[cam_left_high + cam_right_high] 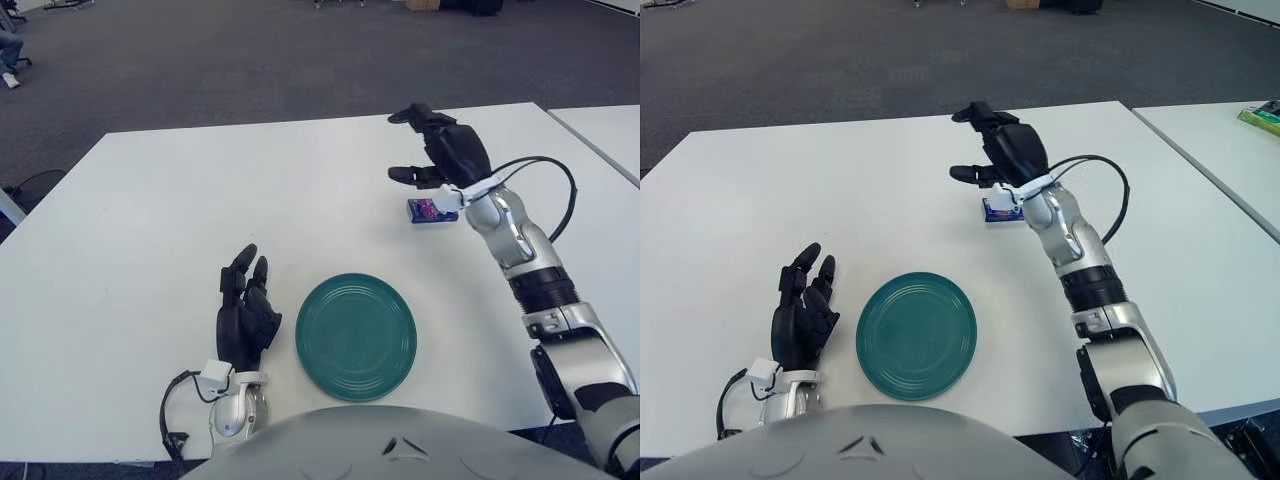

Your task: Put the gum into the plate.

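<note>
Your right robot hand [436, 148] hovers over the gum [429, 211], fingers spread wide and holding nothing. The gum lies on the white bench [150, 220], beyond the plate [355, 336] and to its right, well apart from it. Your left robot hand [246, 310] shows just left of the plate, fingers loosely open.

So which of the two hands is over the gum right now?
The right hand, fingers spread, raised above the gum at the far right of the table. The left hand shows near the front edge, left of the plate, away from the gum.
</note>
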### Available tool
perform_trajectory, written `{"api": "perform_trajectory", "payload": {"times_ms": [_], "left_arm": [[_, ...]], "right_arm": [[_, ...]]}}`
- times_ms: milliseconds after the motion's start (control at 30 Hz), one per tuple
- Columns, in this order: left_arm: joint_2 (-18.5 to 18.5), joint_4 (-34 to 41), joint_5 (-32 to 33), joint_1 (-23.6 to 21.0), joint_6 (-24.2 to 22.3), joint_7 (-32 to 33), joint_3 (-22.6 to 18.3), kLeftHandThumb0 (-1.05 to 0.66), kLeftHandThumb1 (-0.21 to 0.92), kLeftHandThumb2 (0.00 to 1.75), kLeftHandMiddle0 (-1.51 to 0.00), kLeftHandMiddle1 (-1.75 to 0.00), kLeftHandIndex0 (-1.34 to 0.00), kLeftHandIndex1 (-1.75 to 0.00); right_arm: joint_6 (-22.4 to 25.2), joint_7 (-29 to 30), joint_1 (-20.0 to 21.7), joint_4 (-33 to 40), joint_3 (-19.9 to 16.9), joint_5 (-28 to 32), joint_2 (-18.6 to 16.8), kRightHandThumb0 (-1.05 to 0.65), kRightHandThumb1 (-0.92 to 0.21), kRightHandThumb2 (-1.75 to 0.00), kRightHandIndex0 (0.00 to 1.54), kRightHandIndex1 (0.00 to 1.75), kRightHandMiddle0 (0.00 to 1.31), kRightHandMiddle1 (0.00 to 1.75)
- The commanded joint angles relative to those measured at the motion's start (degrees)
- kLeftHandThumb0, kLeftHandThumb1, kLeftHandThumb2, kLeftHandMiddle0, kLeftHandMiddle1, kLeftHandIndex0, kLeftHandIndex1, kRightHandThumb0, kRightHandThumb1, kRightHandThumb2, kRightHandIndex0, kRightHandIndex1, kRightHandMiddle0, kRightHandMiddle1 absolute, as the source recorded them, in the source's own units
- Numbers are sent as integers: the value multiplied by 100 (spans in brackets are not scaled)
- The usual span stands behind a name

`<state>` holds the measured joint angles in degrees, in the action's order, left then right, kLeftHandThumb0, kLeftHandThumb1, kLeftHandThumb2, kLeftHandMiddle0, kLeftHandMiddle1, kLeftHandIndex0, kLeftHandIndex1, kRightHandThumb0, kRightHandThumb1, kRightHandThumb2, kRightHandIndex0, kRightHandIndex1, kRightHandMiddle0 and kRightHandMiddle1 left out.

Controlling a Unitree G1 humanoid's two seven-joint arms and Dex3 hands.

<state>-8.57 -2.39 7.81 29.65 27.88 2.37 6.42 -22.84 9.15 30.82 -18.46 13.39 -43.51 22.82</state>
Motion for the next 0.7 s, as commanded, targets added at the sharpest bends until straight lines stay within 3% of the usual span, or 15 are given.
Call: {"api": "perform_trajectory", "payload": {"times_ms": [0,233,667], "left_arm": [[-254,-303,13,-127,-148,84,-5,-85,92,87,-47,-6,-9,-92],[-286,-293,-20,-108,-138,142,45,-86,92,87,-47,-6,-9,-92],[-240,-297,-60,-124,-111,146,103,-87,92,88,-50,-7,-11,-92]], "right_arm": [[9,210,296,-570,328,-363,76,-73,-92,-47,53,13,12,100],[-213,418,503,-1320,695,-508,171,-76,-92,-53,51,12,10,98],[-618,672,504,-2824,1381,-651,277,-78,-92,-65,46,9,2,95]]}}
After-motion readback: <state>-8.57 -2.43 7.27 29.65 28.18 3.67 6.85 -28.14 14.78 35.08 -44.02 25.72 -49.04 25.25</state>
